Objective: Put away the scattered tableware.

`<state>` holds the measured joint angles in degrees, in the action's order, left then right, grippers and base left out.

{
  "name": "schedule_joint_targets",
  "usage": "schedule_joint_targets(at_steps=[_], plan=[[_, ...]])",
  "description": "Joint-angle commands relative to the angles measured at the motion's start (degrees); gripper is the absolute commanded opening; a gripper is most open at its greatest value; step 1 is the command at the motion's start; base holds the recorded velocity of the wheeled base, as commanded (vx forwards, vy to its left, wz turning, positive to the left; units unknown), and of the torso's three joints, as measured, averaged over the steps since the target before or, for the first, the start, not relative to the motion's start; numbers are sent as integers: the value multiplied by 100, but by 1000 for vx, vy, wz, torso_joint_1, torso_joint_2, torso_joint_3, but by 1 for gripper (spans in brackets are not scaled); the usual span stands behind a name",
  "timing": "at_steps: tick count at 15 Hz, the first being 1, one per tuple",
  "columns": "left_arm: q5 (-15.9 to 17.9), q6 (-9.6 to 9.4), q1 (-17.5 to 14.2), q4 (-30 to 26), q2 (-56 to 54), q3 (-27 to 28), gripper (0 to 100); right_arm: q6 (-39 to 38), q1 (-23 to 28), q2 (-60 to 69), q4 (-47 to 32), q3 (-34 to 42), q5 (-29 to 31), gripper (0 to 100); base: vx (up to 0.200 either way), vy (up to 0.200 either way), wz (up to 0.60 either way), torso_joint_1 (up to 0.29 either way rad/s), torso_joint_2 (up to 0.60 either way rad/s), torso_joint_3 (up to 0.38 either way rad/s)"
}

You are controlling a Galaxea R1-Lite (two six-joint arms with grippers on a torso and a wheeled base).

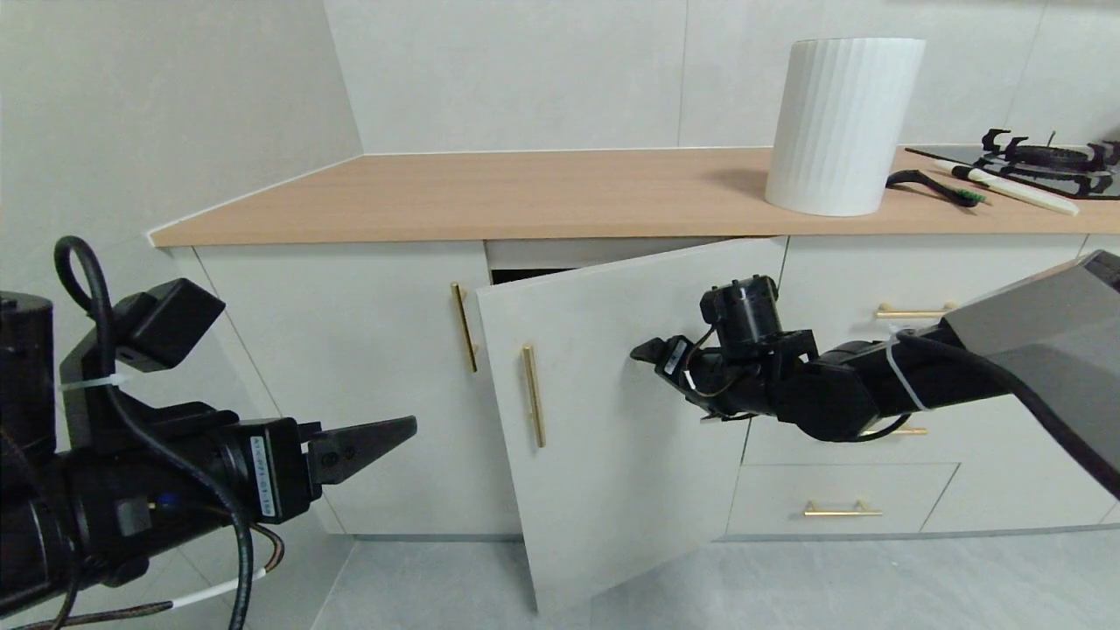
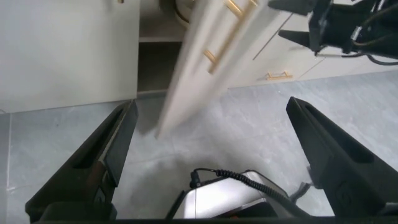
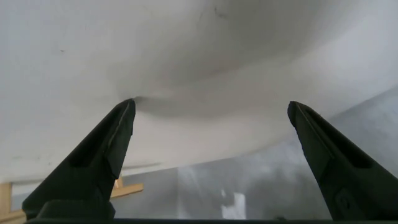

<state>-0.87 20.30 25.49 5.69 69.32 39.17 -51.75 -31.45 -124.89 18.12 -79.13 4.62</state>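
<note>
Tableware here, as far as I can judge, means the two slim pieces at the far right of the wooden surface (image 1: 525, 192), the farthest things from either arm.

Nearest, low on the left, the left tool (image 1: 394, 433) hangs with its dark wedge fingers spread wide and nothing between them, pointed toward the cupboards. Next out, the cabinet door (image 1: 595, 420), a flat, matt, pale panel with a slim brass bar handle (image 1: 534, 394), stands partly open on its right-hand edge, leaving a dark gap at the top. The right tool (image 1: 643, 353) sits just in front of the door's outer face, fingers parted and empty. Whether a tip touches the panel I cannot tell. Beyond it are drawers (image 1: 840, 507) with matching brass pulls.

Up on the surface stands a ribbed white cylinder (image 1: 840, 122), tall and matt. Just beside its right foot lies a black-handled utensil (image 1: 927, 184), curved, with a green bit at one end. Past it, a long white utensil (image 1: 1006, 185) rests across the edge of the black hob (image 1: 1050, 157). Both have their long axes running back-left to front-right. They lie above and to the right of the right tool, so the right arm is the nearer one for a pick.
</note>
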Motion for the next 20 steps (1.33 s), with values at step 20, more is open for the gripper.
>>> schedule_joint_targets(at_steps=[20], plan=[[7, 18, 0, 11, 82, -14, 100, -529, 131, -158, -124, -718, 900, 100, 0, 0, 0, 0, 0, 0]])
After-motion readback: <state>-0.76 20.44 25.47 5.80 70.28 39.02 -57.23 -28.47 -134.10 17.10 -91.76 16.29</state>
